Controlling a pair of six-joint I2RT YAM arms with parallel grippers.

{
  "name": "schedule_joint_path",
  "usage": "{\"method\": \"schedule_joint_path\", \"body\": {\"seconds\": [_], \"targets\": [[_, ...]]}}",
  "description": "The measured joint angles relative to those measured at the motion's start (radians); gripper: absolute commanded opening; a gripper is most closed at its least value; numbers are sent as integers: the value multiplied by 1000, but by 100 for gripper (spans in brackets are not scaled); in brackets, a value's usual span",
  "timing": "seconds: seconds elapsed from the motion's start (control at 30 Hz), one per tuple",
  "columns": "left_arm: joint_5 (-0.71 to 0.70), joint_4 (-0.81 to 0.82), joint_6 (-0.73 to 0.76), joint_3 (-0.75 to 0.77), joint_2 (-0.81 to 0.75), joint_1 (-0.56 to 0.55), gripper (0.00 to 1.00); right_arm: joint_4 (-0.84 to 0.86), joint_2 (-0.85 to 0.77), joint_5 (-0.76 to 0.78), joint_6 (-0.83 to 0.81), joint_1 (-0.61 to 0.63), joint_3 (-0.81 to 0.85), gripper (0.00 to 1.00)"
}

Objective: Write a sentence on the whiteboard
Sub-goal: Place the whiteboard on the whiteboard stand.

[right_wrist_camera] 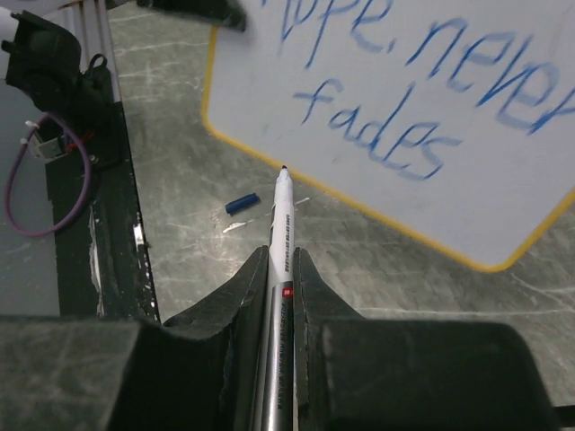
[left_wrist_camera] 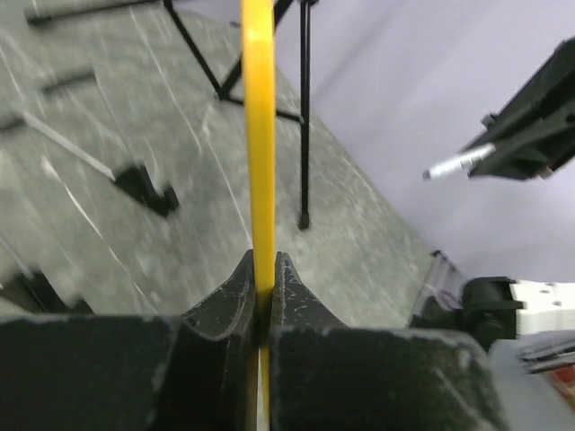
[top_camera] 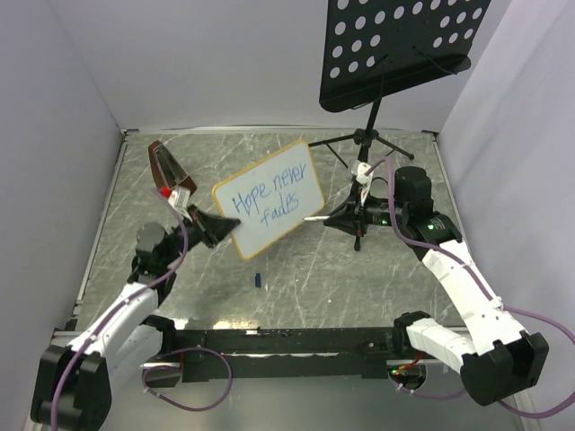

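The whiteboard point(top_camera: 269, 199), white with a thin yellowish frame, is held tilted above the table. My left gripper point(top_camera: 226, 232) is shut on its lower left edge. In the left wrist view the frame point(left_wrist_camera: 260, 135) runs edge-on up from my shut left gripper point(left_wrist_camera: 263, 269). The sentence point(right_wrist_camera: 404, 90) reads "Hope never fades" in blue, in two lines. My right gripper point(right_wrist_camera: 281, 260) is shut on a white marker point(right_wrist_camera: 282, 224), uncapped, whose tip points at the board's lower edge. The marker point(left_wrist_camera: 458, 163) stands clear of the board.
A small blue cap point(top_camera: 259, 280) lies on the grey table below the board. A black perforated music-stand plate point(top_camera: 395, 45) on a tripod point(top_camera: 359, 144) stands at the back right. A dark red object point(top_camera: 166, 166) lies at the back left. White walls enclose the table.
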Motion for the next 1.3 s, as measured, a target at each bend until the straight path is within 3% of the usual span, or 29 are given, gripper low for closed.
{"method": "schedule_joint_path", "body": {"seconds": [0.2, 0.63, 0.97, 1.3], "targets": [[87, 24, 122, 170, 151, 74, 1, 7, -32, -35, 1, -2, -31, 0], [283, 110, 253, 268, 428, 185, 1, 16, -34, -53, 4, -3, -44, 0], [367, 296, 203, 326, 663, 255, 1, 17, -21, -54, 4, -3, -46, 0], [435, 270, 212, 356, 750, 284, 1, 16, 0, -57, 0, -3, -46, 0]]}}
